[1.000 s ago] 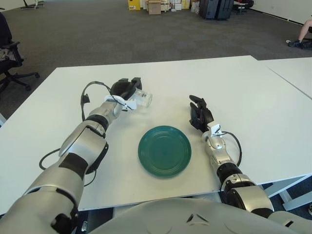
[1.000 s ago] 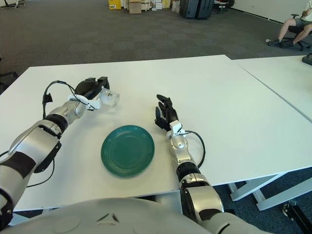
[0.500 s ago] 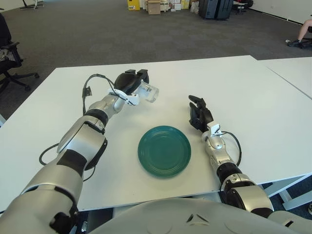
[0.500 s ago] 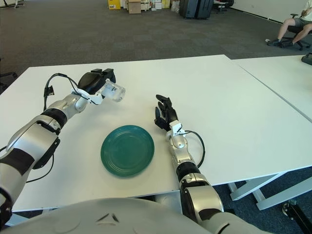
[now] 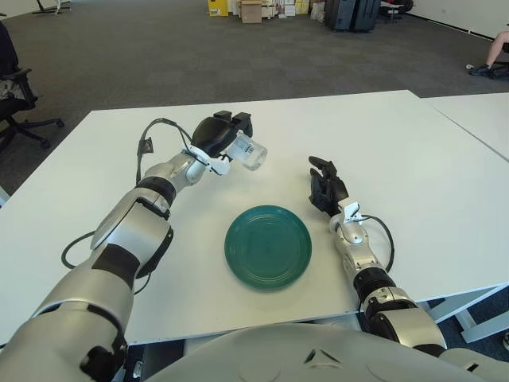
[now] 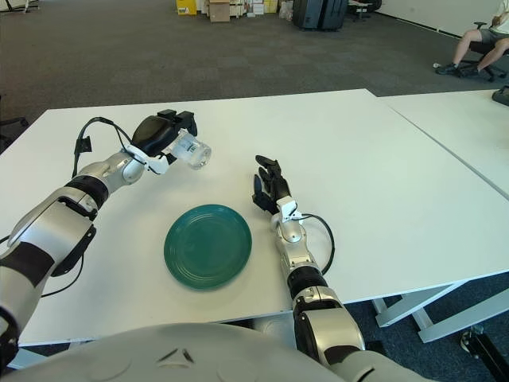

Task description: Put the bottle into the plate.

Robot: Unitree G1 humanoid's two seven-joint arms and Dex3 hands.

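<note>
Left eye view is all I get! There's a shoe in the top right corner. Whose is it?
Observer: The right eye view shows a person sitting on a chair there, with both legs in view.
Operator: Is there something on the other table next to ours?
Observer: A dark object shows at that table's far right edge, outside your view. I cannot tell what it is, or whether it sits on the table.
</note>
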